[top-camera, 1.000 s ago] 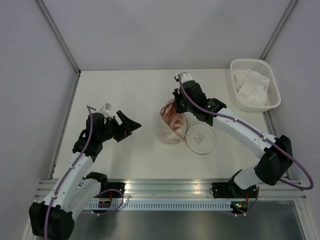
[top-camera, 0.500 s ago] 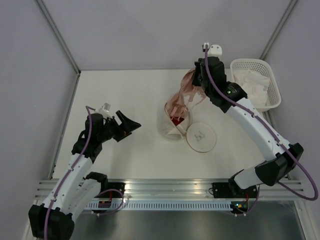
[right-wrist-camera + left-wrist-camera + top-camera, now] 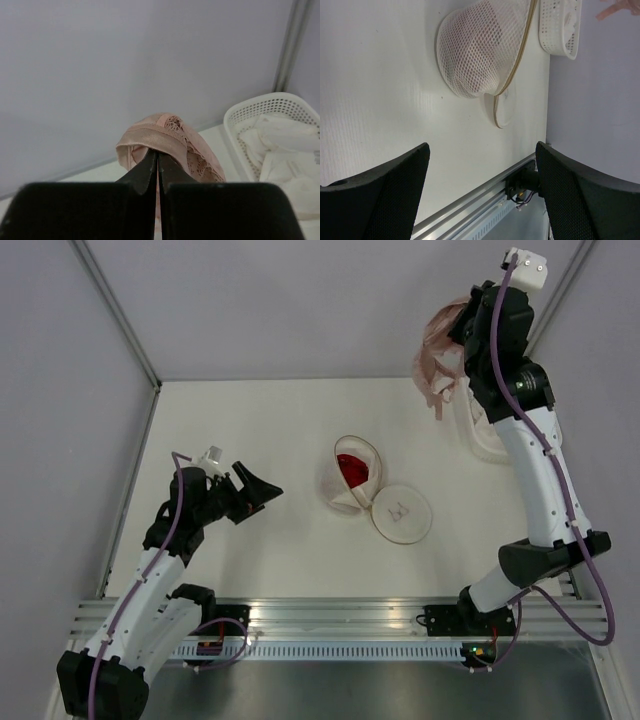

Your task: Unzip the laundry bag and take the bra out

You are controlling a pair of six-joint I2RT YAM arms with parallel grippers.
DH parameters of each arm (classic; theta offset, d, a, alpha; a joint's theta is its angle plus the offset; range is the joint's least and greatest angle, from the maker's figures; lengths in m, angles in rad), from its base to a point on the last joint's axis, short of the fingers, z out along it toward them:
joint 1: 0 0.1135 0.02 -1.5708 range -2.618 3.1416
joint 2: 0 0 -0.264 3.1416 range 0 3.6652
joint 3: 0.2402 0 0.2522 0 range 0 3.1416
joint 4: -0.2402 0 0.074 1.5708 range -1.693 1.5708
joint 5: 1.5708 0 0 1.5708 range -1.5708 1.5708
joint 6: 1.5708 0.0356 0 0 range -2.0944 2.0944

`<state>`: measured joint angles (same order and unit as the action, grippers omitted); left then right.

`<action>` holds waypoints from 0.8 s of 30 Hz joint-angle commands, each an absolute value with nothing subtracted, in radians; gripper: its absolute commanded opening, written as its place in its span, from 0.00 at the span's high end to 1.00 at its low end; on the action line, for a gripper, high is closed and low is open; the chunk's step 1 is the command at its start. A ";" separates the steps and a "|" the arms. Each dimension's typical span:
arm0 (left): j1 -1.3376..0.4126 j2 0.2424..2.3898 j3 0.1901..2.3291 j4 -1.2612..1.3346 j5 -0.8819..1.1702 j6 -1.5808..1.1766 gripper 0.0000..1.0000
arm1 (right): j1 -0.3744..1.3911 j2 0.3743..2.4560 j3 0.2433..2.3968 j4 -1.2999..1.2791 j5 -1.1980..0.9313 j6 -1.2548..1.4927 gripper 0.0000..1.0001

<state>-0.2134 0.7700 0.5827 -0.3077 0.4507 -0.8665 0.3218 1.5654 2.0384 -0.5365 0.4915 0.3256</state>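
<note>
The laundry bag [image 3: 345,480], a whitish mesh pod, lies open at the table's middle with something red inside; its round flap [image 3: 402,518] with the bra drawing lies flat beside it. The bag also shows in the left wrist view [image 3: 480,47]. My right gripper [image 3: 455,335] is raised high at the back right, shut on the pink lace bra [image 3: 437,360], which hangs clear of the bag; in the right wrist view the bra [image 3: 165,137] drapes over the closed fingertips [image 3: 158,157]. My left gripper [image 3: 262,487] is open and empty, left of the bag, well above the table.
A white plastic lattice basket [image 3: 482,445] with white cloth stands at the back right, mostly hidden by the right arm; it shows in the right wrist view [image 3: 272,107] and the left wrist view [image 3: 560,25]. A metal rail [image 3: 330,615] runs along the near edge.
My right gripper has lifted the bra out of the bag and carried it up and to the back right, toward the basket. The left arm has not moved.
</note>
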 commanded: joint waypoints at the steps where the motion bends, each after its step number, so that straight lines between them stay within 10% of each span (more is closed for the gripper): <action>1: -0.210 0.756 0.623 -0.305 0.479 -0.891 0.10 | 0.236 1.629 2.117 -0.577 0.558 0.324 1.00; 24: -0.210 0.802 0.667 -0.364 0.482 -0.854 0.10 | -0.212 2.048 2.445 -0.512 0.338 0.446 0.99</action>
